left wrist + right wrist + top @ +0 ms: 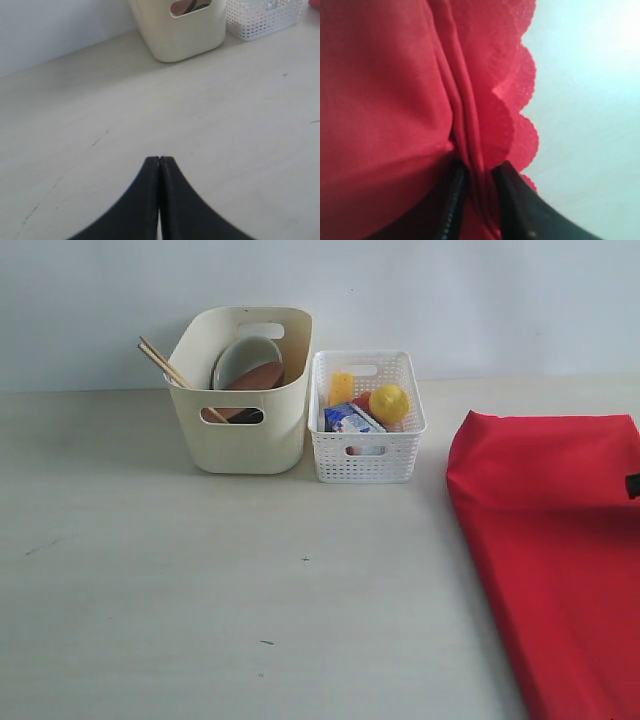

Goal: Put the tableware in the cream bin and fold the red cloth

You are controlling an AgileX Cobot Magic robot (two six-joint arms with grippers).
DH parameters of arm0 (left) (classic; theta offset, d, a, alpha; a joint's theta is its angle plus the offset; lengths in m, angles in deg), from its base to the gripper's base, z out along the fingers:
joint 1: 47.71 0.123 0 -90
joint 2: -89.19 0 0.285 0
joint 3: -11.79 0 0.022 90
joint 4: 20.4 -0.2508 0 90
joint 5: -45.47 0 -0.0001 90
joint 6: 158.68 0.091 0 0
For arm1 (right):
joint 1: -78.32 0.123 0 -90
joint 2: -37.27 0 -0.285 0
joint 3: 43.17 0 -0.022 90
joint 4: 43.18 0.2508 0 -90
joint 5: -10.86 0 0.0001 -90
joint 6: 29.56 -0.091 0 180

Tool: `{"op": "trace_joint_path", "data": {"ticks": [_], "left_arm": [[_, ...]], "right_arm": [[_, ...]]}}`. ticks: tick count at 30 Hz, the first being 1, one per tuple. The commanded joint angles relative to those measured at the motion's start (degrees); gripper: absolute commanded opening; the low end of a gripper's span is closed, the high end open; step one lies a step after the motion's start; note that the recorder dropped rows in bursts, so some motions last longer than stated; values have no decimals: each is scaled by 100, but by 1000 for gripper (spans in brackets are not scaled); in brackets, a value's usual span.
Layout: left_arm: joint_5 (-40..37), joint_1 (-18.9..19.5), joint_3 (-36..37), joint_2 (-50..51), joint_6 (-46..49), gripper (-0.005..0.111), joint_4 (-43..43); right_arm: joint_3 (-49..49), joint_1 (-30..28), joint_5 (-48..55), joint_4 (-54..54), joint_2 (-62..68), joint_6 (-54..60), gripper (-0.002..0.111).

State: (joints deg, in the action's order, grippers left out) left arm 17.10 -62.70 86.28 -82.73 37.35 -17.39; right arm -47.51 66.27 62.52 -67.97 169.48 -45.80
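the cloth [545, 540], right of the cream bin [240, 445], is pinched by the right gripper [480, 172]; the left gripper [159, 160], well apart from it, is closed and empty.

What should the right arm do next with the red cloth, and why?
Probably close the right tool and go on folding: the red cloth is not fully folded yet, its layered edge between the jaws, and the tableware sits in the cream bin.

place: test bench (lab-like) | cues: pale tabletop [150, 590]; plain white wall [450, 300]
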Motion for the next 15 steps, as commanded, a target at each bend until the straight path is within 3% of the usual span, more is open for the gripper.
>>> {"op": "trace_joint_path", "data": {"ticks": [1,5,9,13,15], "left_arm": [[22,27,17,-29,22,0,7],[22,25,17,-29,22,0,7],[22,25,17,-29,22,0,7],[22,25,17,-29,22,0,7],[22,25,17,-29,22,0,7]], "right_arm": [[-21,5,-37,220,-298,16,43],[75,5,44,266,-787,16,54],[310,5,-110,1079,-1240,508,54],[737,81,-429,2479,-1532,1476,46],[989,217,-585,2884,-1620,1667,35]]}}
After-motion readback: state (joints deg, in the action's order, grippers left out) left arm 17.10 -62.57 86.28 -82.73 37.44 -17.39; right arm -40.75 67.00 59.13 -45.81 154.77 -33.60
